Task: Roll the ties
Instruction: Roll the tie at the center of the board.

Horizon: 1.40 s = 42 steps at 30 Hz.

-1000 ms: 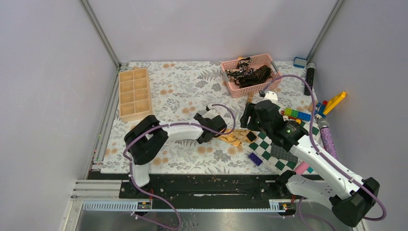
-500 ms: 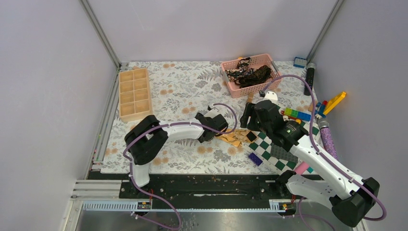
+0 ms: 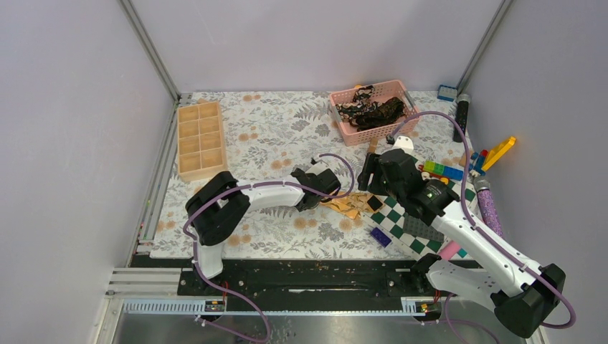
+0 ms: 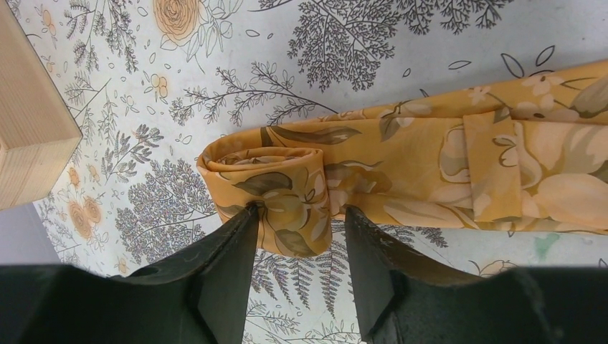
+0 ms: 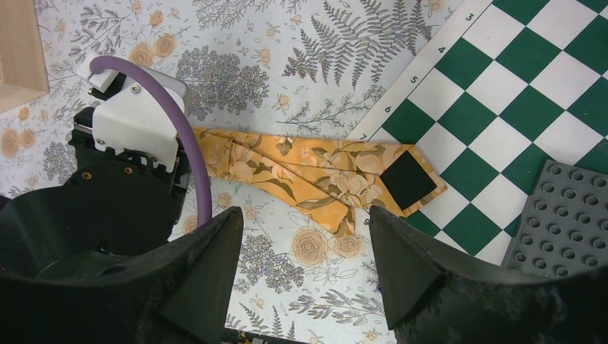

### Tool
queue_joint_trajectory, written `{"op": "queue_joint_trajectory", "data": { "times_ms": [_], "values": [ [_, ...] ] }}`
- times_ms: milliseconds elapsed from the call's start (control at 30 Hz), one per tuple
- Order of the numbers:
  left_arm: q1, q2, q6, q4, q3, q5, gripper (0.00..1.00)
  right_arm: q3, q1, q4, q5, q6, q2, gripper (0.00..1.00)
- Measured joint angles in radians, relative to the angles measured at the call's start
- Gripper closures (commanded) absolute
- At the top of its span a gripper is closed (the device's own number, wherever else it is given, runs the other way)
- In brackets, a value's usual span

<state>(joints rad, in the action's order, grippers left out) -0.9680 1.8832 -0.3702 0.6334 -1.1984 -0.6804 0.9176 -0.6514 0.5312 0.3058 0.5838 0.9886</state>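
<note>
A golden-tan tie with a leafy print lies flat on the floral tablecloth, its wide end with a black label resting on the checkered board's corner. Its narrow end is curled into a small roll. My left gripper sits low at that roll, jaws open. The left fingertip touches the roll, and a fabric flap hangs between the fingers with a gap at the right one. My right gripper hovers open above the tie, holding nothing. Dark printed ties lie heaped in the pink basket.
The green-and-white checkered board lies to the right of the tie, with a grey studded plate on it. Toy bricks are scattered at the right. A wooden compartment box stands at the back left.
The left gripper's jaws have spread wider at the tie's rolled end. Both arms and the tie stay in about the same place.
</note>
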Motion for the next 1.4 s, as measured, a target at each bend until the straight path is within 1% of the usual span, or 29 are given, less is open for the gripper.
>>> {"op": "queue_joint_trajectory", "data": {
  "times_ms": [200, 367, 633, 800, 900, 1000, 1067, 1267, 1333, 1400],
  "values": [
    [0.002, -0.001, -0.005, -0.001, 0.000, 0.002, 0.49, 0.000, 0.000, 0.002, 0.000, -0.001, 0.000, 0.27],
    [0.017, -0.028, -0.006, -0.006, 0.000, 0.035, 0.45, 0.019, 0.000, 0.020, 0.002, -0.011, 0.000, 0.27],
    [0.045, -0.161, 0.003, -0.044, 0.000, 0.103, 0.42, 0.158, 0.016, 0.027, 0.019, -0.031, 0.005, 0.26],
    [0.057, -0.204, 0.006, -0.068, 0.001, 0.149, 0.42, 0.237, 0.021, 0.024, 0.018, -0.042, 0.013, 0.26],
    [0.080, -0.235, 0.005, -0.095, 0.023, 0.202, 0.42, 0.257, 0.026, 0.024, 0.015, -0.045, 0.028, 0.26],
    [0.137, -0.297, -0.004, -0.131, 0.074, 0.271, 0.42, 0.258, 0.028, 0.024, 0.013, -0.045, 0.057, 0.26],
    [0.197, -0.358, -0.021, -0.162, 0.121, 0.331, 0.42, 0.258, 0.028, 0.024, 0.007, -0.045, 0.077, 0.26],
    [0.383, -0.457, -0.087, -0.256, 0.233, 0.472, 0.42, 0.248, 0.030, 0.000, -0.021, -0.050, 0.106, 0.26],
    [0.441, -0.483, -0.116, -0.279, 0.273, 0.522, 0.41, 0.249, 0.031, -0.019, -0.058, -0.064, 0.135, 0.29],
    [0.487, -0.506, -0.140, -0.297, 0.307, 0.555, 0.42, 0.267, 0.032, -0.022, -0.116, -0.079, 0.205, 0.33]
  ]
}}
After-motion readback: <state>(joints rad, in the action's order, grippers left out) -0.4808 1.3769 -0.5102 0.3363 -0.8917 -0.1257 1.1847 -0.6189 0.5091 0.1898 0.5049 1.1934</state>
